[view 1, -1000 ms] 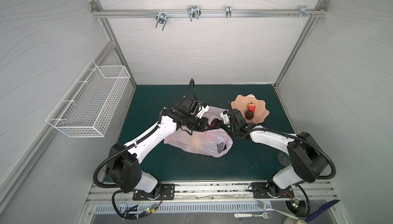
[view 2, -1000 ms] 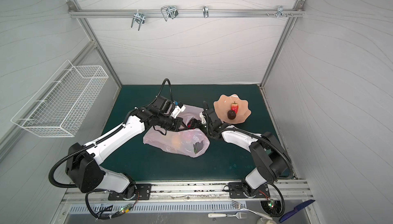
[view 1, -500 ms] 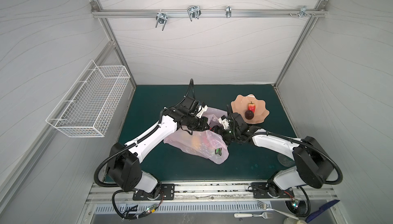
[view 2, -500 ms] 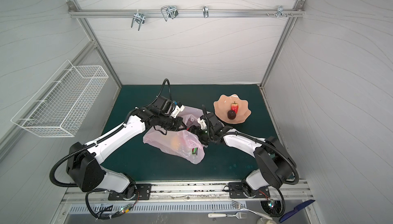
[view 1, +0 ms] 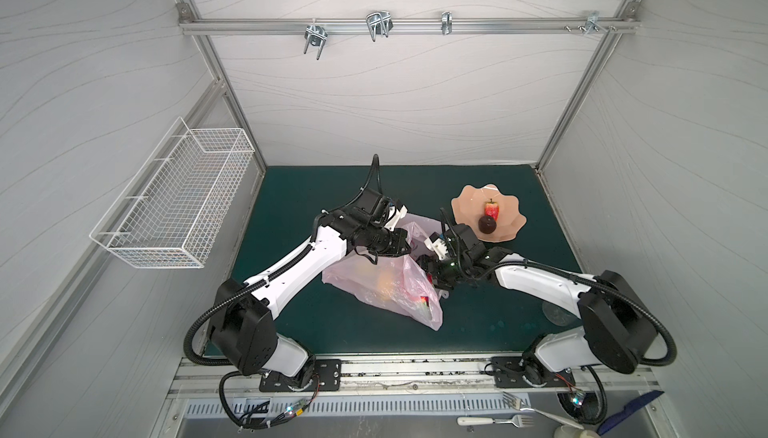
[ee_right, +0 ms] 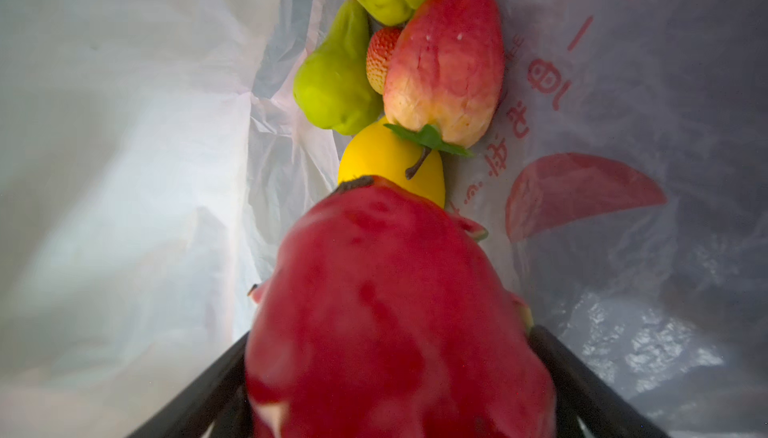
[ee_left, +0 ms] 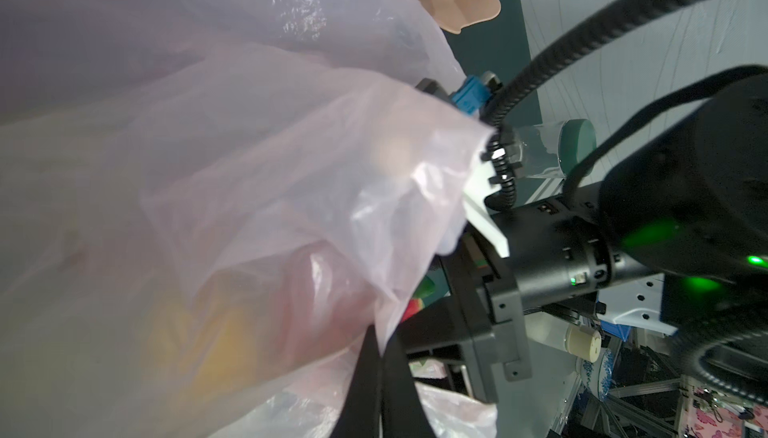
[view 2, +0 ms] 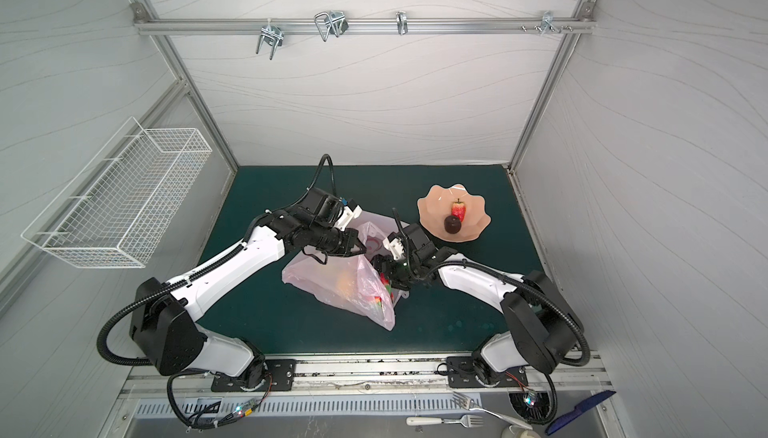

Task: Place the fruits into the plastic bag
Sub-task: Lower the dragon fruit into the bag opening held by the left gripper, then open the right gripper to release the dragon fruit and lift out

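Holding dragon fruit (ee_right: pixel 386 282): right end effector (ee_right: pixel 390 344) | left end effector (ee_left: pixel 379 344) pinches plastic bag (view 1: pixel 386 286) | green mat (view 1: pixel 299 190), white walls (view 1: pixel 395 103)

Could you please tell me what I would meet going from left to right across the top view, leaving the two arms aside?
In a top view: white wire basket → pink plastic bag → peach plate.
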Robot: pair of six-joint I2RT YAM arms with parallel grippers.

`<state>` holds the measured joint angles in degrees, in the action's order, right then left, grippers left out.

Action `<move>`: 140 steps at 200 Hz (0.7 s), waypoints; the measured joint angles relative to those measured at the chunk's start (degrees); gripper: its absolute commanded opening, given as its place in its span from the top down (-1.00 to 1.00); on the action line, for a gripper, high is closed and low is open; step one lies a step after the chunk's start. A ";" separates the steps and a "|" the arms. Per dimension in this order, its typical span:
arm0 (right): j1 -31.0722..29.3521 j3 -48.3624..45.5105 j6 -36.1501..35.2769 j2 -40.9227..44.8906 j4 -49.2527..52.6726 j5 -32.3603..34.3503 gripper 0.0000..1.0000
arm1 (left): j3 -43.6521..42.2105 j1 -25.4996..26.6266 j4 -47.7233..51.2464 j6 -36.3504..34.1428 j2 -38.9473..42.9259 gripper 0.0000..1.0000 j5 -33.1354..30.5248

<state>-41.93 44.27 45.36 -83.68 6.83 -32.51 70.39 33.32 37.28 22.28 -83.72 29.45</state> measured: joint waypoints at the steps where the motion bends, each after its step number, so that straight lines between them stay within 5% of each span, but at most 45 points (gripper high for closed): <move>1: 0.00 0.02 0.00 -0.11 0.00 -0.02 0.49 | 0.00 0.02 -0.02 0.02 0.00 1.00 0.04; 69: 2.73 6.73 1.75 -12.13 -3.50 -1.66 0.54 | -0.15 1.29 -1.70 -1.09 0.04 1.00 3.15; 140: 3.39 15.47 12.17 -22.38 -14.08 -3.30 0.43 | -2.08 1.36 -1.84 -2.73 0.09 1.00 3.98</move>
<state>-38.54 59.75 57.54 -106.06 -7.25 -35.81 68.31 34.68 35.44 19.55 -83.64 33.43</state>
